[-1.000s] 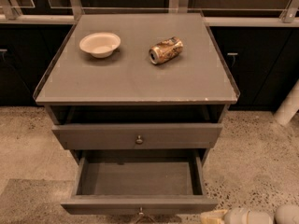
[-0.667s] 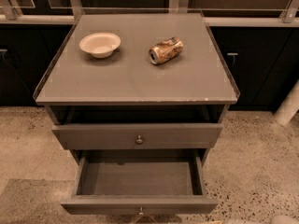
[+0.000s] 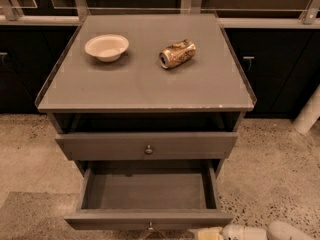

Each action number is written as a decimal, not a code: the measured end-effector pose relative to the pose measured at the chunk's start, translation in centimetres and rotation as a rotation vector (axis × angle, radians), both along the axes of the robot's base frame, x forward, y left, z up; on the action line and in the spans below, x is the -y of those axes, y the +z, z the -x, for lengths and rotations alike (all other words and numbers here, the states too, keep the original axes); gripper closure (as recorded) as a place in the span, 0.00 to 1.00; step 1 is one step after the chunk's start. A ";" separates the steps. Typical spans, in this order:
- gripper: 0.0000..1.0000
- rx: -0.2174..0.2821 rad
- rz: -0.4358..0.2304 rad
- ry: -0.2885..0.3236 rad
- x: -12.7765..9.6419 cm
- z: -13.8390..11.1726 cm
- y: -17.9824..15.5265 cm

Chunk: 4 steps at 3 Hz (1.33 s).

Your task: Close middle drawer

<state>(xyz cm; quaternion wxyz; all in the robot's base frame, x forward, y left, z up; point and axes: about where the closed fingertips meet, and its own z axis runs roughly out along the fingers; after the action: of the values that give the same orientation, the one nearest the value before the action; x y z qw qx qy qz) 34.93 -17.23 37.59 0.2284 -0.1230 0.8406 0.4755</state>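
The middle drawer (image 3: 148, 190) is a grey-brown wooden box, pulled far out at the bottom of the camera view. Its inside is bare, and its small round knob (image 3: 150, 227) shows at the lower edge. Above it, a drawer (image 3: 100, 146) with a round knob (image 3: 148, 149) stands only slightly out under the cabinet top. My gripper (image 3: 209, 233) shows as a pale tip with white arm parts (image 3: 250, 232) at the very bottom edge. It is just in front of the right end of the middle drawer's front panel (image 3: 110, 219). Most of the gripper is cut off by the frame.
On the grey cabinet top (image 3: 150, 84) are a cream bowl (image 3: 106, 47) at the back left and a crushed brown can (image 3: 177, 53) lying on its side. Dark cabinets flank both sides. A white pole (image 3: 309, 113) stands at the right. The floor is speckled.
The white arm parts showed at the bottom right a second ago, dropped out of view, and now show again near the middle drawer's front. The drawers have not moved.
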 end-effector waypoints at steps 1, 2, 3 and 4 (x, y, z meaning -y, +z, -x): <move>1.00 0.057 0.002 0.000 -0.2 -3.3 0.0; 1.00 0.132 0.048 -0.034 0.5 -8.7 -0.1; 1.00 0.132 0.048 -0.034 0.5 -8.7 -0.1; 1.00 0.204 0.058 -0.070 -0.1 -11.1 -0.1</move>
<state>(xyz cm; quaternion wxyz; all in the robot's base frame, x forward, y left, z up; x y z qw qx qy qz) 46.00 -17.16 37.49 0.3257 -0.1477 0.8302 0.4277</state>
